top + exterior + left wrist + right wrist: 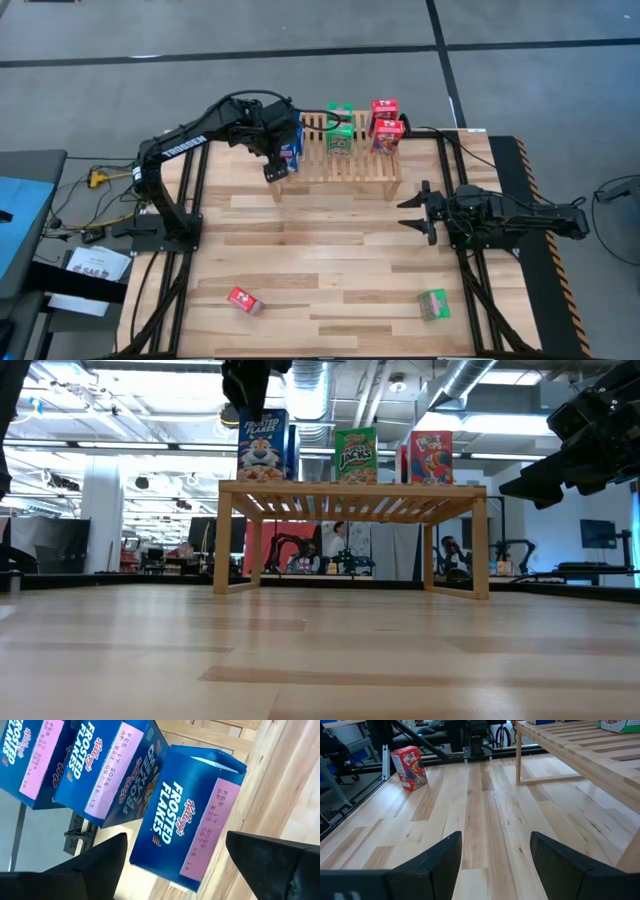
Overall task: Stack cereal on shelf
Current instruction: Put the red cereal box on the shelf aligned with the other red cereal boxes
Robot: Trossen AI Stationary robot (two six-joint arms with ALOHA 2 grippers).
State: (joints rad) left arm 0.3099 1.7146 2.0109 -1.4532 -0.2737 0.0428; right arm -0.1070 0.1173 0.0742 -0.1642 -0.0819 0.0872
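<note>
The shelf [340,165], a light slatted wooden rack, stands at the table's far side. On its left end stand three blue cereal boxes [187,820], upright in a row. Green boxes [340,130] stand at its middle and red ones [385,125] on its right. My left gripper [175,837] hangs open over the nearest blue box. Its fingers slant down on either side of the box top, with a gap on each side. My right gripper [418,212] waits open, low over the table's right side.
A red box [244,300] lies on the table near the front left, and a green box [433,304] near the front right. Bare planks stretch between the shelf and these two boxes.
</note>
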